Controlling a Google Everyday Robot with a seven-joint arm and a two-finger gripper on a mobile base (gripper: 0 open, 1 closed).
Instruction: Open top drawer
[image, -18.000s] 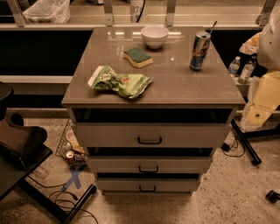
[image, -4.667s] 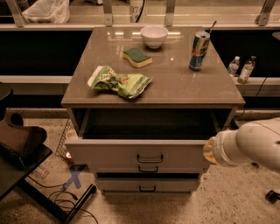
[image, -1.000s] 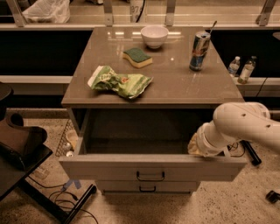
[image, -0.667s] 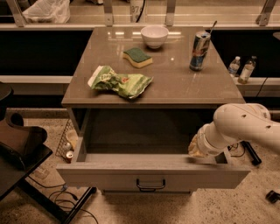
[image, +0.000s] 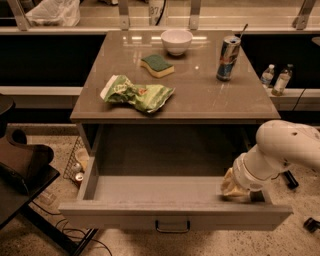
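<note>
We see our gripper (image: 235, 188) down inside the top drawer (image: 125, 216), tucked in the right front corner just behind the front wall, and we cannot tell if it is gripping something or loose. The drawer sticks far out from under the table top (image: 225, 102), with its black handle (image: 172, 226) below and left of the gripper, so we think the job is about done. If we pull more, the drawer could slip off its rails, and if we lift fast, the arm (image: 285, 147) could bump the table edge above and shake the can (image: 228, 58).
</note>
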